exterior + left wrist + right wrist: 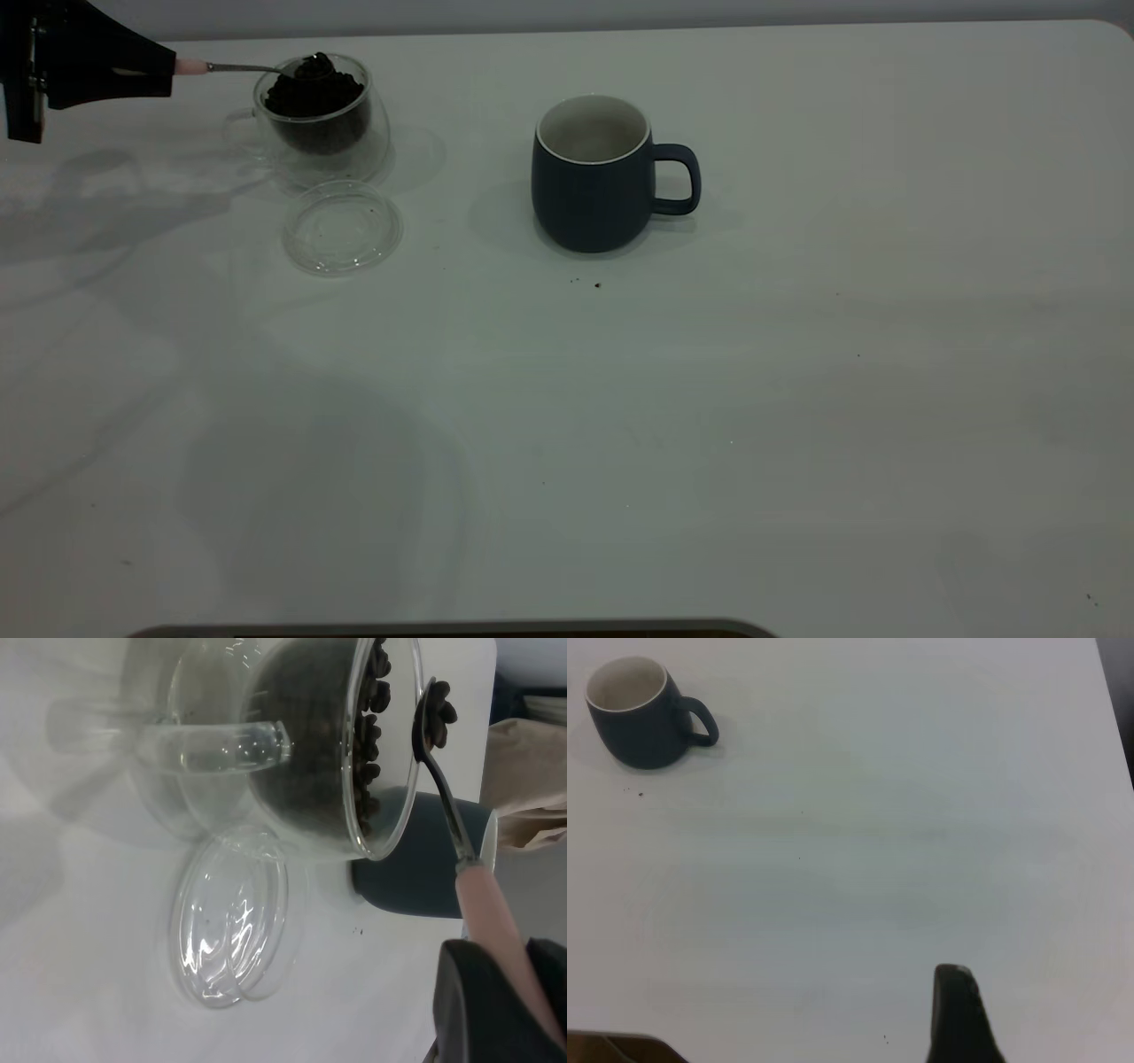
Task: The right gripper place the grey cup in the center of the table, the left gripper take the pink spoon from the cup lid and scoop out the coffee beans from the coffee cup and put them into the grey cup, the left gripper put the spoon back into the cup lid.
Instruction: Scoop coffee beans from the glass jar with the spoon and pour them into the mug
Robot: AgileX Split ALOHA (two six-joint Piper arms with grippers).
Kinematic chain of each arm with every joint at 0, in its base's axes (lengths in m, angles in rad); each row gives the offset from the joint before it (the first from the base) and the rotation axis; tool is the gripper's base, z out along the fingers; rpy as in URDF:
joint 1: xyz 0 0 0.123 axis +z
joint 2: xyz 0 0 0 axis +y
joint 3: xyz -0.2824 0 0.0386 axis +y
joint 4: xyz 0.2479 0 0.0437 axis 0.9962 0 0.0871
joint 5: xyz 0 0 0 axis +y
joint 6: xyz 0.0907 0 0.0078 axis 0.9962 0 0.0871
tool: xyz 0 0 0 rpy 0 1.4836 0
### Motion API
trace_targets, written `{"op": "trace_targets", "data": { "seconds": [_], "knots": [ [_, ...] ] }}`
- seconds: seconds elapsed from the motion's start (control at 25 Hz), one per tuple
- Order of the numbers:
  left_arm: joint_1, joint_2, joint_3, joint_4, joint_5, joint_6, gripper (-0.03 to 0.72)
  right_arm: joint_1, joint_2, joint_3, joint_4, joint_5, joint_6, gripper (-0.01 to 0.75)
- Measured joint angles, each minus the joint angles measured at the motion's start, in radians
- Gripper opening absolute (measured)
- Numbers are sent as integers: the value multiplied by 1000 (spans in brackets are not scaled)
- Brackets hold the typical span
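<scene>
The clear glass coffee cup (pixel 321 120) stands at the far left of the table (pixel 709 443), full of dark coffee beans (pixel 314 93). My left gripper (pixel 164 66) is shut on the pale pink handle of the pink spoon (pixel 239 67). The spoon's metal bowl sits just above the cup's rim, heaped with beans (pixel 436 713). The cup lid (pixel 342 228) lies flat in front of the glass cup with nothing on it. The grey cup (pixel 592 175) stands upright near the middle, handle to the right, and looks empty. My right gripper (pixel 961 1010) hangs far from the grey cup (pixel 638 713).
A few dark specks (pixel 595 284) lie on the white top just in front of the grey cup. The table's far edge runs close behind the glass cup. A dark strip (pixel 443 631) borders the near edge.
</scene>
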Motion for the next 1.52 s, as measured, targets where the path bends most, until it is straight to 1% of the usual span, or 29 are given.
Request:
{"op": "trace_targets", "data": {
  "seconds": [0.12, 0.44, 0.96, 1.52],
  "knots": [
    [-6, 0, 0, 0, 0, -13, 123, 0, 0, 0, 0, 0, 0, 507],
    [-61, 0, 0, -47, 0, -17, 123, 0, 0, 0, 0, 0, 0, 507],
    [-203, 1, 0, -49, 0, -34, 123, 0, 0, 0, 0, 0, 0, 507],
    [-297, 3, 0, -90, 0, -39, 123, 0, 0, 0, 0, 0, 0, 507]
  ]
}}
